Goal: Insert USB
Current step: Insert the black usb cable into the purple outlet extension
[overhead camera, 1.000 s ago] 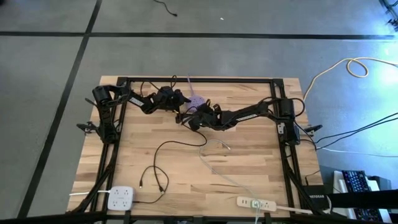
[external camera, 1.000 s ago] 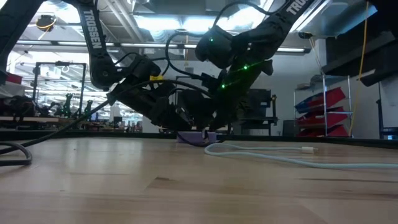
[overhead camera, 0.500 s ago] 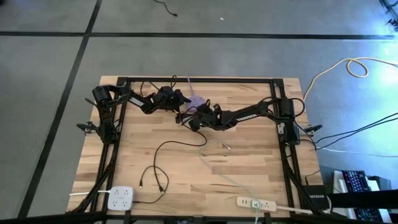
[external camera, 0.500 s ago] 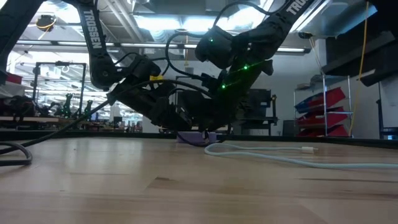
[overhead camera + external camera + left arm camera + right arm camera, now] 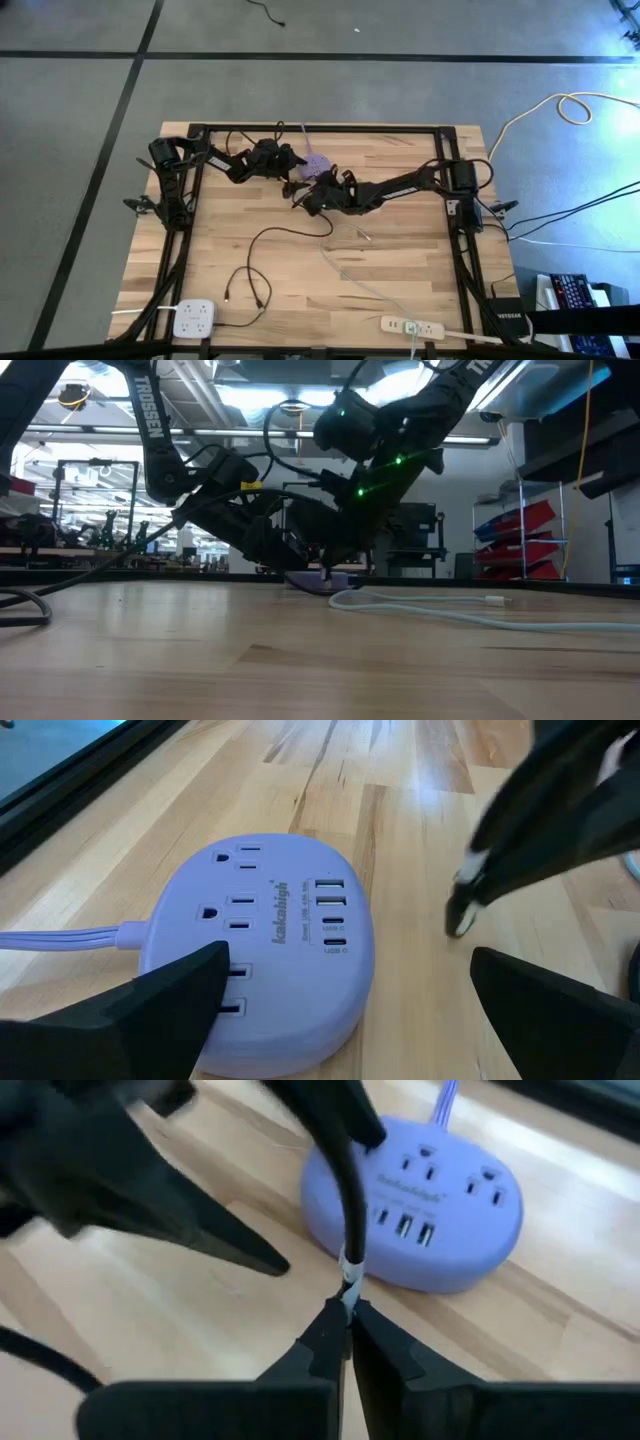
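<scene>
A round purple power hub lies flat near the table's far edge, its USB ports on top. My left gripper is open and low at the hub, one finger against its near side, the other well clear. My right gripper is shut on the plug end of a black cable, just short of the hub's port side. The cable trails toward the near edge. My left gripper: one finger overlaps the hub's side, but I cannot tell whether it touches. My right gripper pinches the black cable's plug between its two fingertips. The fingers slant down toward the hub. The plug is lifted off the wood, and the cable arches up and away from it.
A pale cable lies loose across the table's middle, running to a white power strip at the near edge. A white square hub sits at the near left corner. Bare wood lies on the near right.
My right gripper has shifted a little toward the table's left and the hub, and closed on the plug, and its wrist has risen slightly in the low view. The left arm and the hub have stayed put.
</scene>
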Robot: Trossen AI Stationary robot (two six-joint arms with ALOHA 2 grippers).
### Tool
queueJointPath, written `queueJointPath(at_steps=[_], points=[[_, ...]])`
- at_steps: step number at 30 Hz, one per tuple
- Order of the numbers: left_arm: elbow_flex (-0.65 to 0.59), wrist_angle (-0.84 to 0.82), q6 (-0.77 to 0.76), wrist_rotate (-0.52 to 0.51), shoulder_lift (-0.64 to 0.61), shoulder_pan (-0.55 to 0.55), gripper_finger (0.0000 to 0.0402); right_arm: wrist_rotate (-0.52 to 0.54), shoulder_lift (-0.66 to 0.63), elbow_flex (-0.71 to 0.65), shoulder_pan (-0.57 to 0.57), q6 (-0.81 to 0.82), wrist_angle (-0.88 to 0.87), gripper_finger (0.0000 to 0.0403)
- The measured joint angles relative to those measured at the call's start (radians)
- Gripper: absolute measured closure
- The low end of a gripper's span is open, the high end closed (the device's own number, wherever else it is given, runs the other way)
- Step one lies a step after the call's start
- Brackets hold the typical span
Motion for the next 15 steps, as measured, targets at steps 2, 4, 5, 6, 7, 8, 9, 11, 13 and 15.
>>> queueJointPath(at_steps=[2, 4, 5, 6, 7, 8, 9, 11, 13, 15], points=[[0.0, 0.0, 0.0, 0.0, 0.0, 0.0, 0.0002, 0.081, -0.031, -0.011, 0.004, 0.054, -0.014, 0.0402], [0.0, 0.0, 0.0, 0.0, 0.0, 0.0, 0.0002, 0.138, -0.065, -0.042, 0.01, 0.091, -0.011, 0.0402], [0.0, 0.0, 0.0, 0.0, 0.0, 0.0, 0.0002, 0.161, -0.076, -0.062, 0.014, 0.101, -0.002, 0.0402], [0.0, 0.0, 0.0, 0.0, 0.0, 0.0, 0.0002, 0.174, -0.083, -0.084, 0.023, 0.104, 0.029, 0.0402], [0.0, 0.0, -0.001, 0.0, 0.0, 0.0, 0.0002, 0.193, -0.087, -0.108, 0.032, 0.106, 0.081, 0.0402], [0.0, 0.0, -0.003, 0.0, 0.0, 0.0, 0.0002, 0.221, -0.087, -0.132, 0.044, 0.114, 0.142, 0.0402], [0.0, 0.0, -0.003, 0.0, 0.0, -0.001, 0.0002, 0.236, -0.087, -0.157, 0.053, 0.118, 0.214, 0.0402], [0.0, 0.0, -0.003, 0.0, 0.0, -0.002, 0.0002, 0.256, -0.074, -0.189, 0.061, 0.119, 0.359, 0.0402], [0.0, 0.0, -0.004, 0.0, 0.0, -0.002, 0.0002, 0.294, -0.053, -0.202, 0.062, 0.12, 0.42, 0.0402], [0.0, 0.001, -0.007, 0.0, 0.0, -0.003, 0.0002, 0.292, -0.031, -0.201, 0.058, 0.117, 0.442, 0.0402]])
